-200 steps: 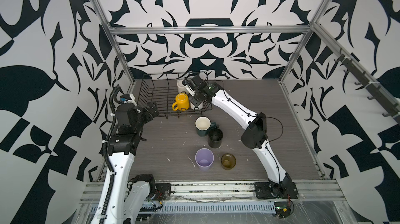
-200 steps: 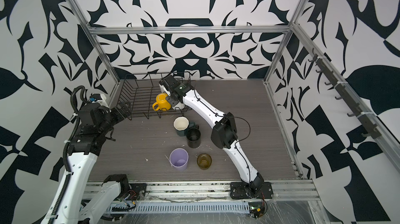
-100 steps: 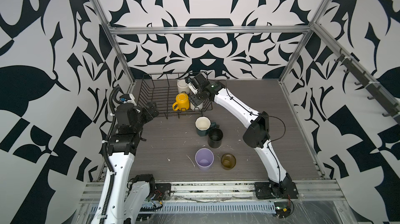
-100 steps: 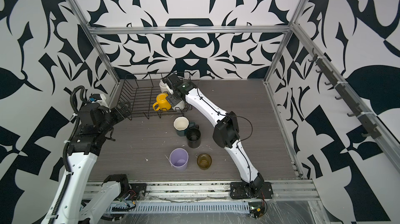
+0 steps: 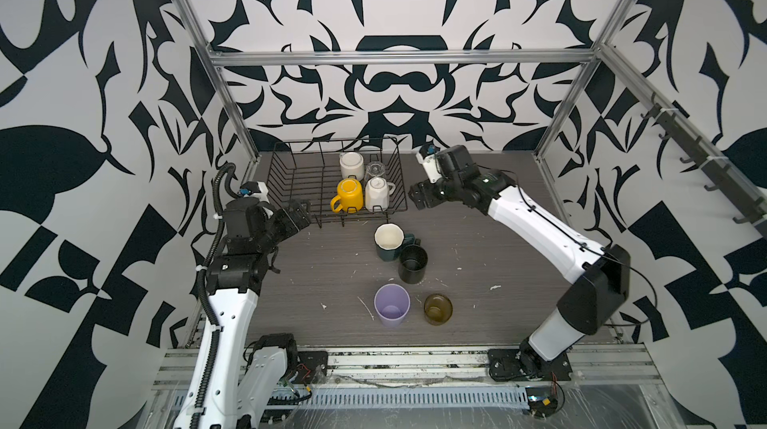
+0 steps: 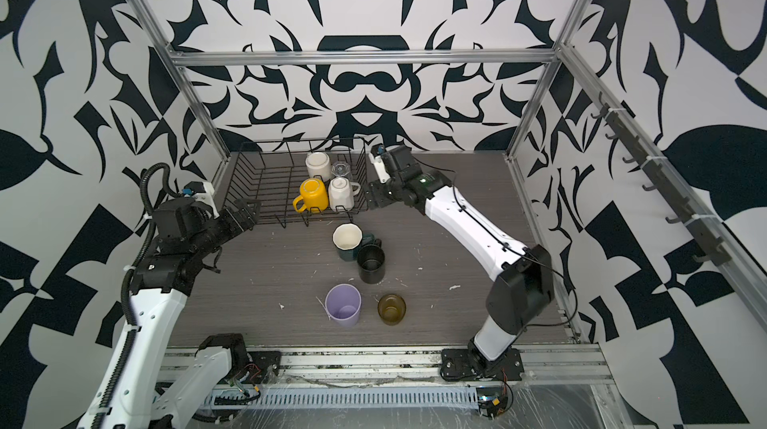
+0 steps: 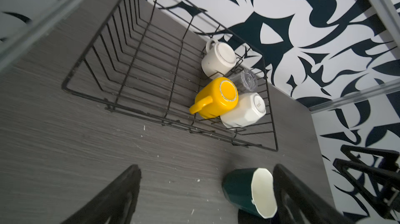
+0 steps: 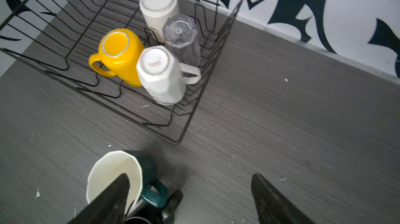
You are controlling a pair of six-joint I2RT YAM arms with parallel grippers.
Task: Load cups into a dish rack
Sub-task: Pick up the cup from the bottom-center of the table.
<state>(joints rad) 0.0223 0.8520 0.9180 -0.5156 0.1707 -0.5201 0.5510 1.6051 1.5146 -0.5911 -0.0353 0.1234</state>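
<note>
The black wire dish rack (image 5: pixel 299 182) stands at the back left. Upside down in its right end are a yellow mug (image 5: pixel 350 194), a cream faceted mug (image 5: pixel 377 193), a white mug (image 5: pixel 351 164) and a clear glass (image 5: pixel 375 168). On the table stand a dark-green faceted mug (image 5: pixel 388 242), a black mug (image 5: pixel 412 264), a lilac tumbler (image 5: pixel 392 305) and an amber glass (image 5: pixel 438 308). My right gripper (image 5: pixel 417 197) hangs open and empty just right of the rack. My left gripper (image 5: pixel 305 213) is open and empty at the rack's front left corner.
Metal frame posts (image 5: pixel 232 99) and patterned walls close in the table on three sides. A rail (image 5: pixel 415 358) with both arm bases runs along the front edge. Small white specks (image 5: pixel 494 287) lie on the grey tabletop.
My right gripper has opened, let go of the cream faceted mug in the rack, and drawn back to the right. The left arm has barely moved.
</note>
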